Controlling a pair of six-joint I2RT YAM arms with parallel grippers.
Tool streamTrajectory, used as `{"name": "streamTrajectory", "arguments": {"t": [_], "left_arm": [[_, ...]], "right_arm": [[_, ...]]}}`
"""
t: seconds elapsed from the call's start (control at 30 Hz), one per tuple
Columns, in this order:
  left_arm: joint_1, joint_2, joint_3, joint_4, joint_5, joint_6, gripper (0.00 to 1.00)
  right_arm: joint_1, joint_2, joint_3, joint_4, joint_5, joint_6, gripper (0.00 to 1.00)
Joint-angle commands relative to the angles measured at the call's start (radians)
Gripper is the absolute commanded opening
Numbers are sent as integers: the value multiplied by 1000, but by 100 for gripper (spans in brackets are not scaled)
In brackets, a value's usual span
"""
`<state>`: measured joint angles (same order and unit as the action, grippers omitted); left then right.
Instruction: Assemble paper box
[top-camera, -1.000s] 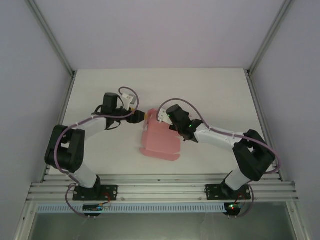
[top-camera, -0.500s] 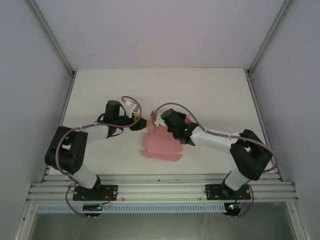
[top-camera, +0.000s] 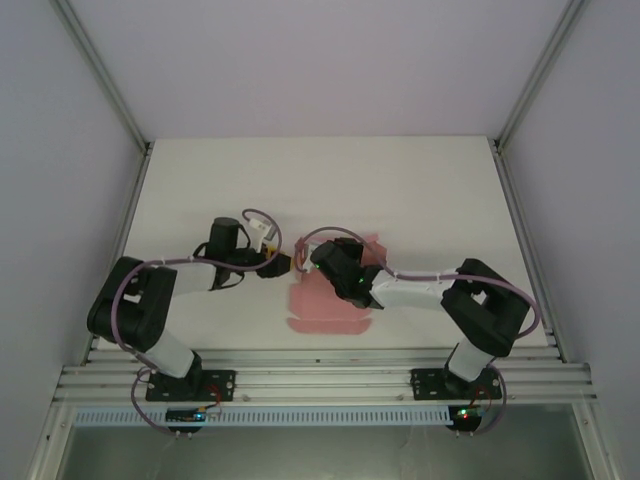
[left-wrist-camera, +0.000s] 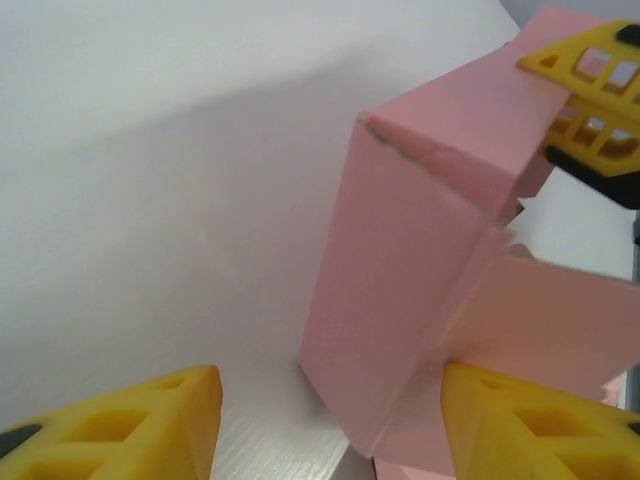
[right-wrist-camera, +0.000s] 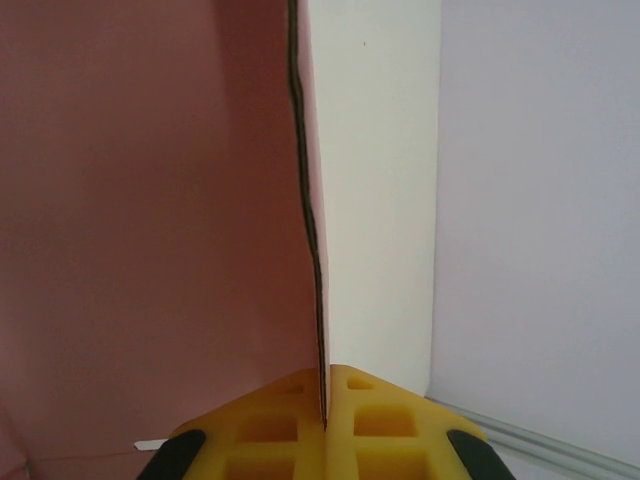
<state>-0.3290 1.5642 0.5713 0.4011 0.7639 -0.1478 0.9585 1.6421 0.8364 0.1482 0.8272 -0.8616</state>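
Observation:
The pink paper box (top-camera: 328, 306) lies partly folded near the middle of the table, with one panel raised. In the left wrist view the paper box (left-wrist-camera: 400, 270) stands as an upright folded wall with a flap behind it. My left gripper (top-camera: 291, 264) is at its left side and open. The box's lower corner sits between the jaws of the left gripper (left-wrist-camera: 330, 388); the right finger (left-wrist-camera: 530, 425) touches the card, the left finger (left-wrist-camera: 130, 430) is apart from it. My right gripper (right-wrist-camera: 325, 400) is shut on the edge of a pink panel (right-wrist-camera: 150, 220). The right gripper (left-wrist-camera: 590, 90) pinches the top of the raised wall.
The white table (top-camera: 420, 190) has bare room behind and to both sides of the box. Aluminium frame posts (top-camera: 100, 80) and pale walls enclose it. A slotted rail (top-camera: 320, 380) runs along the near edge by both arm bases.
Both grippers and the box have shifted toward the near edge, and the box has turned squarer to it. The left jaws have narrowed a little. The right grip on the card is unchanged.

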Motion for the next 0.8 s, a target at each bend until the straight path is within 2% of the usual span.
{"name": "streamTrajectory", "arguments": {"t": [0.0,0.1,0.33,0.47,0.6,0.73,0.77], "left_arm": [[-11,-33,5,19,39,16,60],[-24,-20,19,15,78,22,59],[-60,23,72,-16,18,35,59],[-136,20,90,-52,-169,79,58],[-158,25,77,-25,-308,67,38],[-198,16,38,37,-546,67,34],[-205,16,29,59,-569,71,34]], "right_arm": [[4,-14,-5,10,21,21,0],[4,-17,-2,2,5,29,0],[7,-47,0,-24,-40,81,0],[16,-46,-3,-31,-31,95,0],[17,-47,-3,-49,-40,116,0],[23,-51,-4,-69,-30,158,0],[27,-51,-5,-80,-28,173,0]]}}
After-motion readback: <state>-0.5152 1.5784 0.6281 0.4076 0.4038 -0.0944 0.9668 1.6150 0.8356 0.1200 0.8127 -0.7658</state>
